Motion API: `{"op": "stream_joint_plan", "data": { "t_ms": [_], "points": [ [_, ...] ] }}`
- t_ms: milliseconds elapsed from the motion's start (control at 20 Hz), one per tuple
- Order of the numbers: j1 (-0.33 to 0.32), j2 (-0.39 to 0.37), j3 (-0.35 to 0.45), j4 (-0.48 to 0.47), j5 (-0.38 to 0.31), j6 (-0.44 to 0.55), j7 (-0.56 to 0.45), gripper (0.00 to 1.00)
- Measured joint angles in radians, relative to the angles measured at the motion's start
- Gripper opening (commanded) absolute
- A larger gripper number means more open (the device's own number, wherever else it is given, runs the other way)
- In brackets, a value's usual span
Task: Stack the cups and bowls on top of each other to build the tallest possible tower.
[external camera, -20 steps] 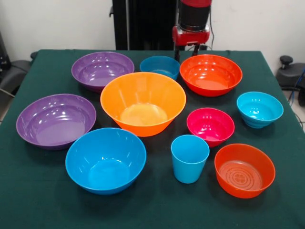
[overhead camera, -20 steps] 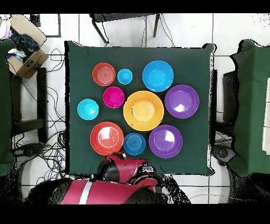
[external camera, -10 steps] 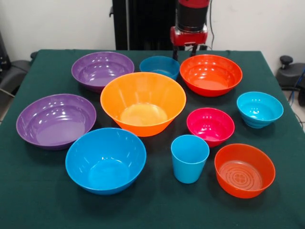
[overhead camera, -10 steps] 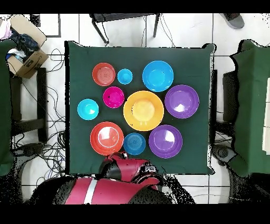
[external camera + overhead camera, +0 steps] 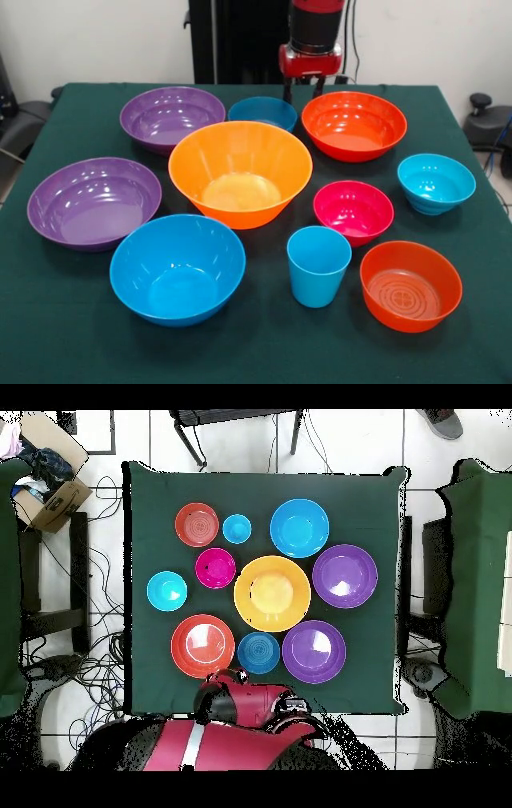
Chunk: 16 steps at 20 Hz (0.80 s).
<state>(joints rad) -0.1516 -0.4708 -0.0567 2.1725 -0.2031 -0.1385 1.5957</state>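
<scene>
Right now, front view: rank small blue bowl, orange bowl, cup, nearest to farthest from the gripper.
1. Small blue bowl, just below-left of the gripper.
2. Orange bowl, table centre.
3. Cup, near the front edge.

The gripper [image 5: 302, 82] now hangs further toward the left of the front view than a second ago, its red wrist block above the gap between the small dark blue bowl [image 5: 262, 113] and the large red-orange bowl [image 5: 354, 125]. That small blue bowl sits slightly further left too, nearer the far purple bowl [image 5: 172, 117]. In the overhead view the same bowl [image 5: 259, 653] lies a little to the right of where it was, and the arm [image 5: 245, 709] below it reaches further right along the table's edge.
</scene>
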Motion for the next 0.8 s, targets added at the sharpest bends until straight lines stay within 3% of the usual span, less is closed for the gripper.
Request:
{"op": "stream_joint_plan", "data": {
  "t_ms": [800],
  "points": [
    [-0.075, -0.167, 0.082, 0.041, 0.000, 0.003, 0.070, 1.00]
  ]
}}
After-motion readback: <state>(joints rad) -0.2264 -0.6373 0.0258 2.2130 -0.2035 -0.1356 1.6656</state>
